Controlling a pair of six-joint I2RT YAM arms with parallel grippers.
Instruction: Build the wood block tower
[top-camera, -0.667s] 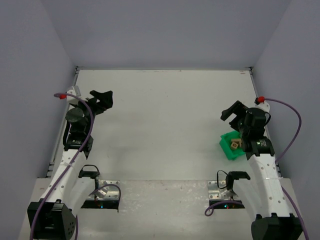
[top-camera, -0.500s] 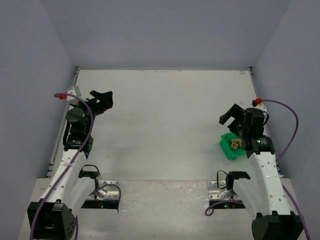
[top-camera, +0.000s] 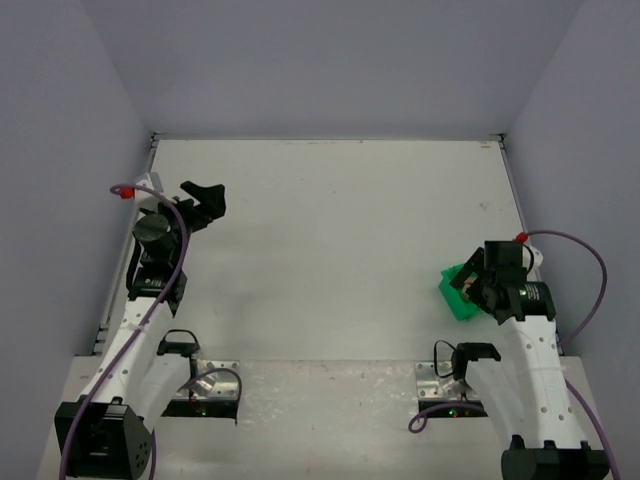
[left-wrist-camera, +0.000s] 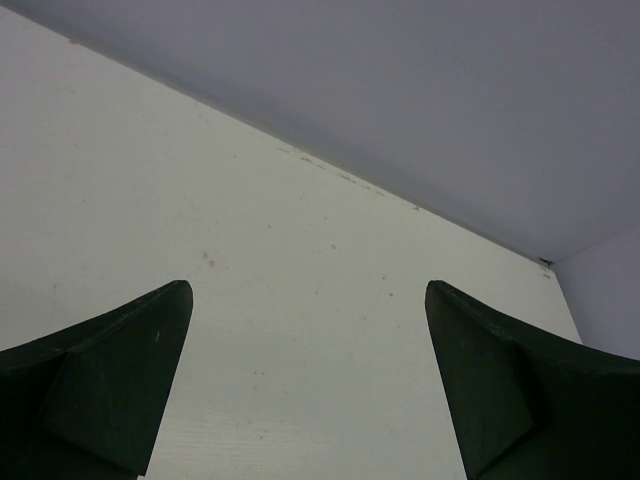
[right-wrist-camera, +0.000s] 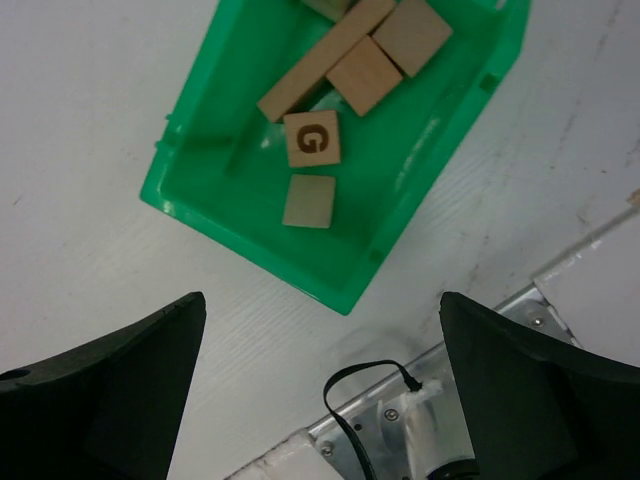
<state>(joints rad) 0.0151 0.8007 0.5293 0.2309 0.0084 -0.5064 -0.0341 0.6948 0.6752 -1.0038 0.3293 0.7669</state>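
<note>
Surface: white table (top-camera: 330, 220) closed in by pale walls on three sides.
Blocks: the wood blocks (right-wrist-camera: 365, 75) all lie loose in the green bin (right-wrist-camera: 255, 240), at the near right of the table; no tower is begun.
Look: light tan, small beside the fingers. One lettered cube (right-wrist-camera: 312, 138) shows a G, a plain cube (right-wrist-camera: 308, 201) lies just beside it, and a long bar (right-wrist-camera: 325, 57) lies aslant with two flat squares against it.
Right arm: the right gripper (right-wrist-camera: 320, 298) hangs over one edge of the bin, jaws wide apart and empty.
Left arm: the left gripper (top-camera: 203, 200) is at the far left, jaws wide apart and empty, well apart from the bin.
Risk: the blocks crowd each other and the bin walls. A finger could land on a neighbour or the rim, shove the light bin, or pinch two pieces at once. A cube gripped askew would likely seat badly in a stack.
</note>
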